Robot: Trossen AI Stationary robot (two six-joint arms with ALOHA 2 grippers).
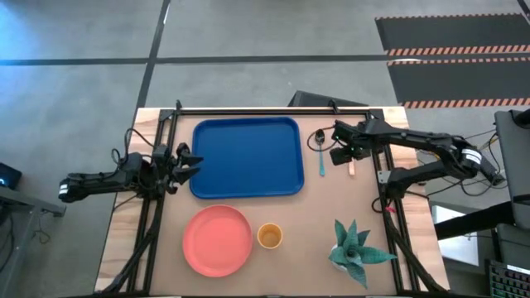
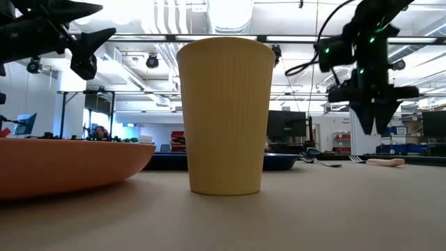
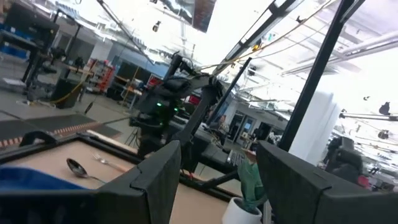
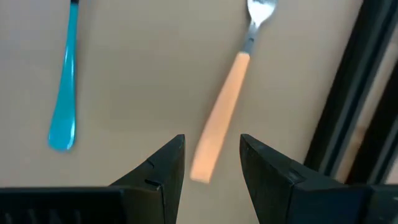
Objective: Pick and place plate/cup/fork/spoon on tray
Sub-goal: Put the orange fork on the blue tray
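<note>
The blue tray lies at the far middle of the table. The pink plate and the yellow cup stand near the front edge. Right of the tray lie the teal-handled spoon and the orange-handled fork. My right gripper points down, open, above the free end of the fork's handle; in the low view it hangs clear of the table. My left gripper waits open and raised at the tray's left edge.
A green potted plant stands at the near right corner. Black frame bars run along the table's left, right and far sides. The spoon's handle lies a short way from the fork, toward the tray.
</note>
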